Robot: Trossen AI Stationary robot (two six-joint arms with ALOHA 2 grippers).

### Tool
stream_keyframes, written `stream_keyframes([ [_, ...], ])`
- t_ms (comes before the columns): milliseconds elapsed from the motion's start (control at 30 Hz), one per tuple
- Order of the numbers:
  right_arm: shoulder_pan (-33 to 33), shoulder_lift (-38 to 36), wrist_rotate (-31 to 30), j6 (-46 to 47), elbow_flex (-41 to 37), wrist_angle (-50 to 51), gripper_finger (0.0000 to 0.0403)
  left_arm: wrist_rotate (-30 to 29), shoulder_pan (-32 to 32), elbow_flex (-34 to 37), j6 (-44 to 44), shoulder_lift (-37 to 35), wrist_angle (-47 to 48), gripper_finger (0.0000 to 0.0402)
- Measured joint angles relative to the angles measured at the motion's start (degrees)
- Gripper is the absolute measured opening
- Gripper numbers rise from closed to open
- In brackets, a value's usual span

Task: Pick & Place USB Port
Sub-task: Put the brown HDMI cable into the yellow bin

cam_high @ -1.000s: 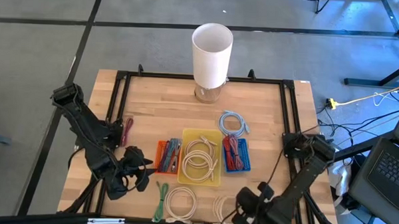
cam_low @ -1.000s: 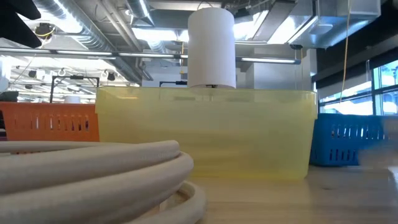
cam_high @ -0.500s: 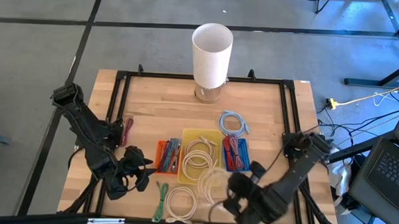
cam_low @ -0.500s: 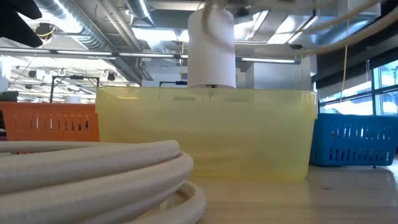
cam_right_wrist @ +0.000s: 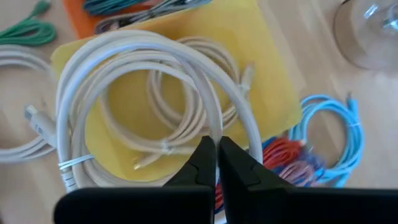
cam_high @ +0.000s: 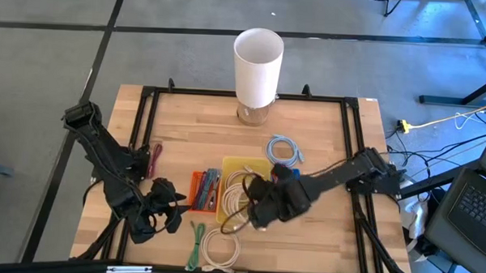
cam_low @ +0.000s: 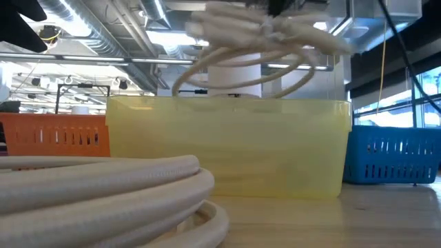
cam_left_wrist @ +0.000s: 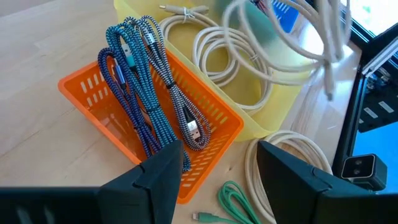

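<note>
Hanging over the translucent yellow plastic bin (cam_high: 226, 170), the right gripper (cam_right_wrist: 216, 163) pinches a coiled white cable (cam_right_wrist: 155, 68) ready for dropping; left gripper (cam_left_wrist: 214, 171) waits beside it, fingers spread.

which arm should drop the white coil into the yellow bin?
Right. The right gripper is shut on the white cable coil and holds it above the yellow bin. The left gripper is open, holds nothing, and sits off by the orange basket.
</note>
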State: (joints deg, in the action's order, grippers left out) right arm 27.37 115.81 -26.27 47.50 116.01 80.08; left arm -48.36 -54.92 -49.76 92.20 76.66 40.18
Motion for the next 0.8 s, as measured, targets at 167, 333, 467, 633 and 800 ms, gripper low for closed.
stream_keyframes([
  [167,-3.84,0.00,0.51,-4.32,0.00,-2.03,0.0000,0.00,0.00,0.00,-0.43,0.00,0.00,0.0198],
  [333,-6.50,0.00,2.87,-8.55,-0.34,-6.13,0.0000,0.00,0.00,0.00,-0.48,0.00,0.00,0.0198],
  [467,-8.13,-0.11,5.52,-10.74,-4.34,-9.94,0.0000,0.00,0.00,0.00,-0.48,0.00,0.00,0.0198],
  [633,-9.96,-0.04,8.16,-11.60,-13.20,-15.26,0.0000,0.00,0.00,0.00,-0.99,0.00,0.00,0.0198],
  [800,-11.87,-0.04,8.92,-13.17,-20.85,-23.79,0.0000,-0.02,0.00,0.00,-1.40,0.00,0.02,0.0198],
])
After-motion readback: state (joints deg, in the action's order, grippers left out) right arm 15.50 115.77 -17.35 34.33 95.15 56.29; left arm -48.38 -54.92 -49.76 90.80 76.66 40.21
